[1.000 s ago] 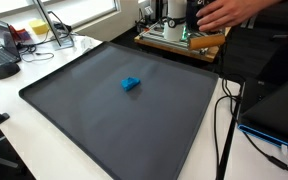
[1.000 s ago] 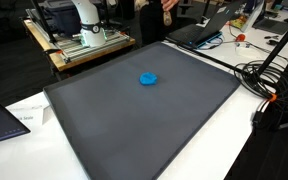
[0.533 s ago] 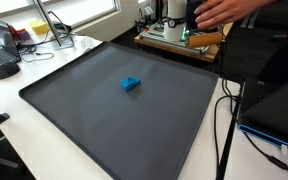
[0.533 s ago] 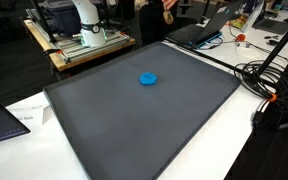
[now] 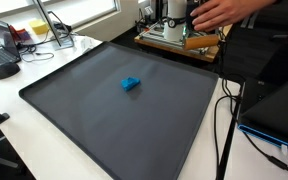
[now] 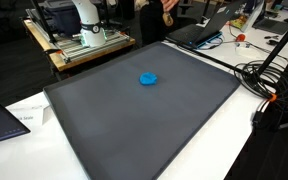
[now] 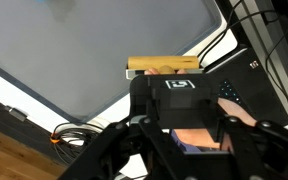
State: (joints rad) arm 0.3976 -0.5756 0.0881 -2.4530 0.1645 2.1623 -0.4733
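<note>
wooden block (image 5: 204, 42) is held up in the air by a person, off the far corner of the grey mat (image 5: 84, 105), as seen in an exterior view. the gripper (image 5: 195, 28) hangs right over it, so close that contact cannot be ruled out. a person's hand (image 5: 222, 12) is on or just beside the gripper's body. finger state: cannot tell. the exterior view is too small, and the wrist view shows only the gripper's housing and finger linkages, with the wooden block (image 7: 164, 67) just beyond them and a skin-coloured patch (image 7: 199, 140) below, likely that hand. a small blue object (image 6: 148, 78) lies alone near the middle of the mat, well apart from the gripper. cables (image 5: 224, 115) trail beside the mat's edge. assessment: the step in hand appears to be taking the block from the person, grip unconfirmed. the next move calls for a firm, centred hold on the block, the person's hand drawn clear, and a straight lift before any travel over the mat.
</note>
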